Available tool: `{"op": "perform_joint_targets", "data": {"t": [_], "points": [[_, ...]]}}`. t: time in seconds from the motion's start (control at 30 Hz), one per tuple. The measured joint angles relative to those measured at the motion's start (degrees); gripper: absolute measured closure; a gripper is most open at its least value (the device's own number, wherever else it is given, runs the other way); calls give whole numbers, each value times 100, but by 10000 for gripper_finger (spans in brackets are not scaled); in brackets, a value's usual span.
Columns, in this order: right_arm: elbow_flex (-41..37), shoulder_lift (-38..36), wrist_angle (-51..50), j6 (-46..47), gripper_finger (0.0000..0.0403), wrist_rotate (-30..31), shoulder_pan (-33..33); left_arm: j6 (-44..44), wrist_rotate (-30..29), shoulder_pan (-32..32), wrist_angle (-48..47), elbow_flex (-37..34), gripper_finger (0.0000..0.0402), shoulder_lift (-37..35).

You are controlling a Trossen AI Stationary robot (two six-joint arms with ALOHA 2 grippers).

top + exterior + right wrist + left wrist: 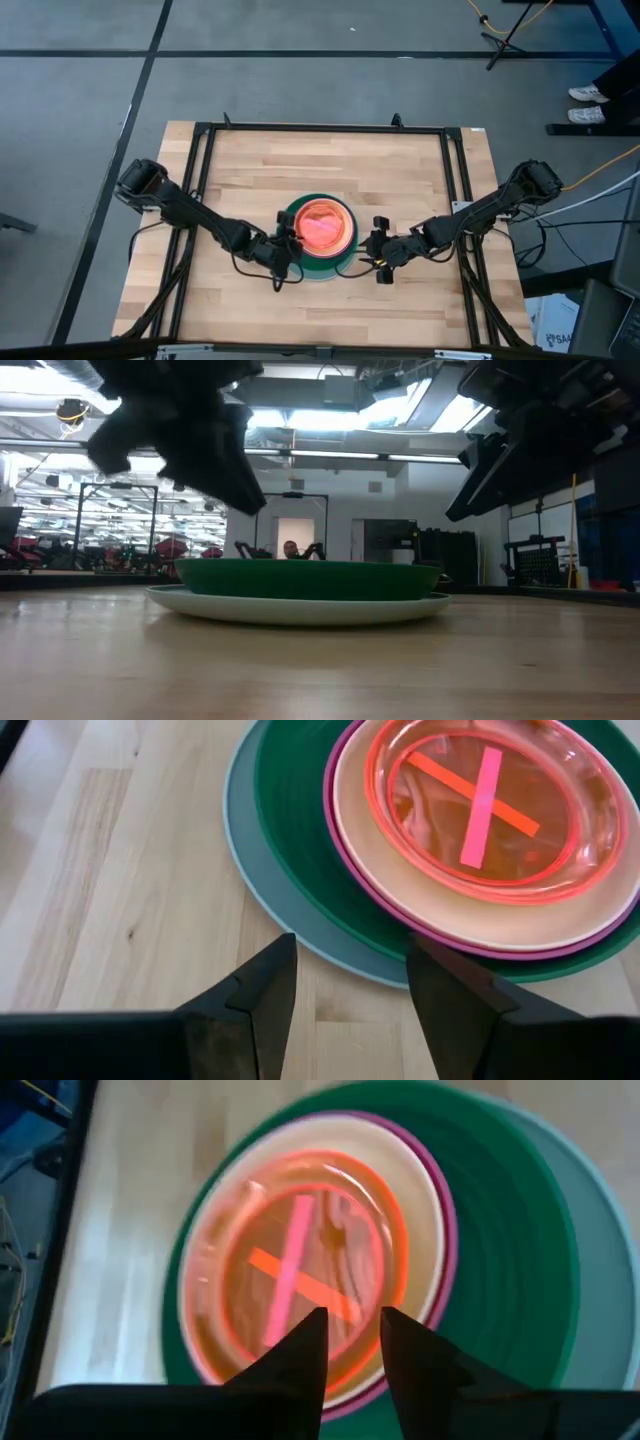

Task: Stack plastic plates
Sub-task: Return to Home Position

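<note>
Wood table [420, 180], plate stack [322, 228] ctr, left gripper [352, 1315] narrow, empty, right gripper [350, 942] wider, empty.

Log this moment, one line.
plates: stacked, pink-red plate top, light blue plate bottom | left gripper: open, empty, left of plates | right gripper: open, empty, right of plates

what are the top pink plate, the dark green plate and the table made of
The top pink plate looks like clear tinted plastic with a glossy finish; crossed strips show through it. The dark green plate is probably opaque plastic, smooth with a faint sheen. The table is wood: pale planks with visible grain and seams, matte.
</note>
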Motion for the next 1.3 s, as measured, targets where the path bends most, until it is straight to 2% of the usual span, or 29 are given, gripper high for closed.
{"op": "perform_joint_targets", "data": {"t": [0.2, 0.37, 0.53, 0.83, 1.03, 1.3], "points": [[-2, -81, -16, -31, 221, 65, 0, -73, 150, 9, -113, -42, 312, -530], [0, -477, -98, -85, 221, 52, 2, -129, 212, 26, -3, -357, 312, -1020], [0, -1058, -243, -347, 221, 66, 0, -323, 291, 181, 650, -1155, 312, -1726], [0, -1758, -288, -702, 221, 165, 0, -309, 969, 889, 1923, -2479, 312, -3284], [0, -1882, -377, -699, 221, 15, 7, -482, 1104, 1206, 2669, -3569, 312, -4346], [-2, -1882, -428, -815, 221, 596, 4, -783, 1100, 1474, 3032, -4642, 312, -5786]]}}
